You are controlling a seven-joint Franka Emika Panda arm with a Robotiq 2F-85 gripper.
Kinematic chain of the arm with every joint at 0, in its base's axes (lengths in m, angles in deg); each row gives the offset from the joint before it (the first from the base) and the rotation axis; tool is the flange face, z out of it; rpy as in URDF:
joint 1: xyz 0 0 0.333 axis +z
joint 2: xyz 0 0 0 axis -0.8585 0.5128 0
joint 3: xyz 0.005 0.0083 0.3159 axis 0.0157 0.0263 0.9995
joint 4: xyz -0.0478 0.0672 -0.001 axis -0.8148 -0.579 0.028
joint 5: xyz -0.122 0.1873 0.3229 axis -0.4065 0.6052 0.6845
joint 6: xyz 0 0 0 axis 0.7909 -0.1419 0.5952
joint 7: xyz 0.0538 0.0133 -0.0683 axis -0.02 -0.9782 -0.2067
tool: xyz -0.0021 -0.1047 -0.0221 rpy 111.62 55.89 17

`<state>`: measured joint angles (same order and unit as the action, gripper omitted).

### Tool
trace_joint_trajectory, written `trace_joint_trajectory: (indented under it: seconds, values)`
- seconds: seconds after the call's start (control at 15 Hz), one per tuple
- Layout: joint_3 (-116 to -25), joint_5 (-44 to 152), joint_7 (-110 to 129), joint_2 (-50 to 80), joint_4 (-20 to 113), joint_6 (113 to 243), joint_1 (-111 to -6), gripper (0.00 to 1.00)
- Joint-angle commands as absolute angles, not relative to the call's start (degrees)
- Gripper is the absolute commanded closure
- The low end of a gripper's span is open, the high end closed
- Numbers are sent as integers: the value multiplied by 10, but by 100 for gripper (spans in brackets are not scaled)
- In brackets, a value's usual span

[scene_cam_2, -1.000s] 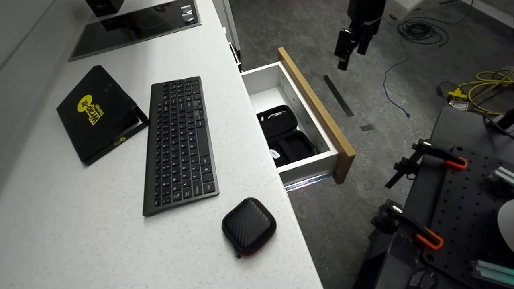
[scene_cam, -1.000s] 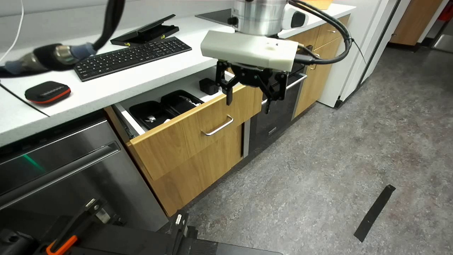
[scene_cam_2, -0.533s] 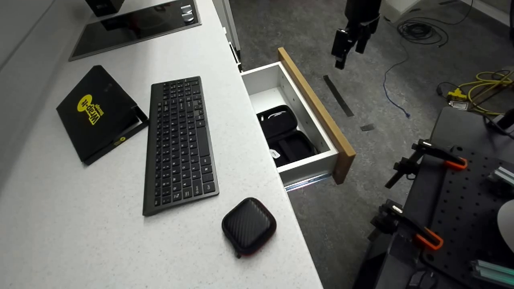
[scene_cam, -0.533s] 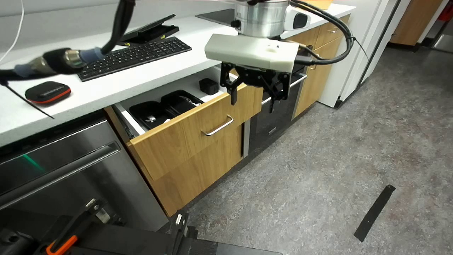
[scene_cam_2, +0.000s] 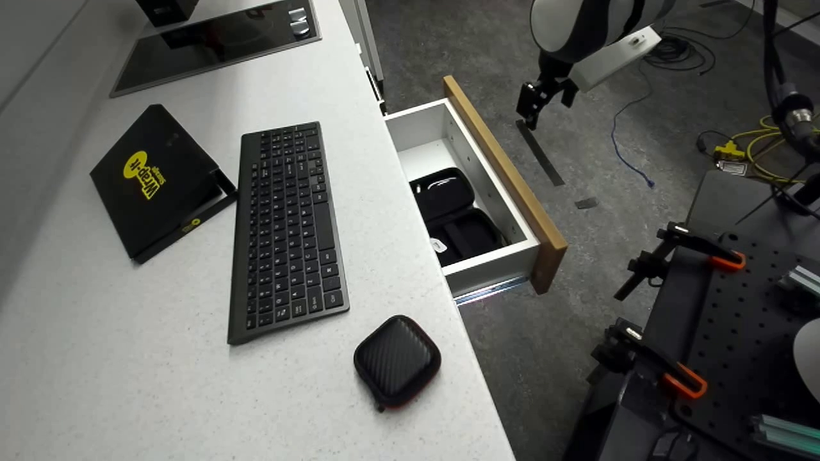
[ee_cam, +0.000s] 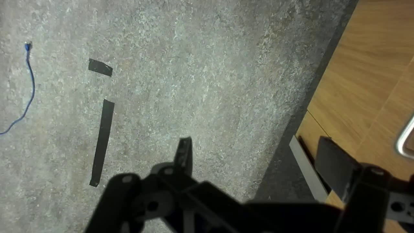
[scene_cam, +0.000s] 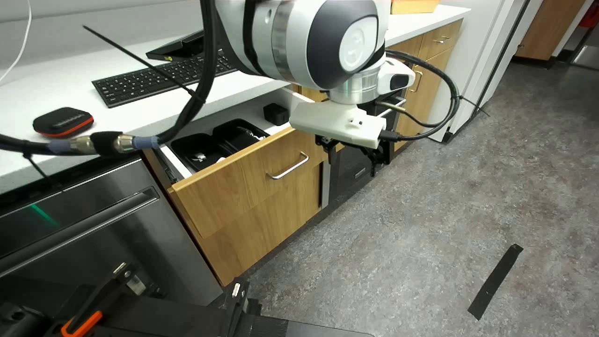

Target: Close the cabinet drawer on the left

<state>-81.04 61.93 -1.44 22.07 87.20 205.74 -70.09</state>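
Floor [scene_cam: 421,252], mottled grey, spreads in front of a long white counter [scene_cam_2: 160,384]. Over it reaches the robot arm [scene_cam: 292,37], white and dark grey, hanging into both exterior views from the top. Under the counter sits a stainless-steel appliance [scene_cam: 121,252], and next to it the light-oak cabinet drawer [scene_cam: 234,187], pulled out so that its front stands away from the counter's edge; past the drawer is a black-fronted oven [scene_cam: 344,182]. A black cooktop [scene_cam_2: 218,48] is set into the counter, well apart from a dark keyboard [scene_cam_2: 288,224], which has a black box [scene_cam_2: 163,141] with yellow lettering just beside it. The gripper [ee_cam: 255,149] is released, its jaws spread wide with floor showing between them in the wrist view; it points downward out beyond the drawer, apart from the wooden front. An open black case [scene_cam_2: 448,202] lies inside the drawer, a strip of black tape [ee_cam: 103,142] on the floor. A closed carry case [scene_cam_2: 397,358] with a red stripe rests near the counter's edge. One silver bar handle [scene_cam: 291,169] is fixed to the drawer's front, and a small black block [scene_cam: 276,114] sits within, near the open case.
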Motion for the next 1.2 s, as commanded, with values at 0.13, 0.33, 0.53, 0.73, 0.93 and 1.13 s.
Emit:
trace_joint_trajectory:
  seconds: [0.13,0.33,0.53,0.73,0.93,1.13]
  values:
    - [-737,659,10,316,773,2059,-752,0]
    - [-697,679,-2,362,720,2060,-782,0]
    - [-675,674,-5,383,688,2048,-788,0]
    - [-663,663,-12,389,682,2051,-779,0]
    - [-635,663,-26,381,688,2047,-773,0]
    - [-613,663,-30,379,687,2046,-762,0]
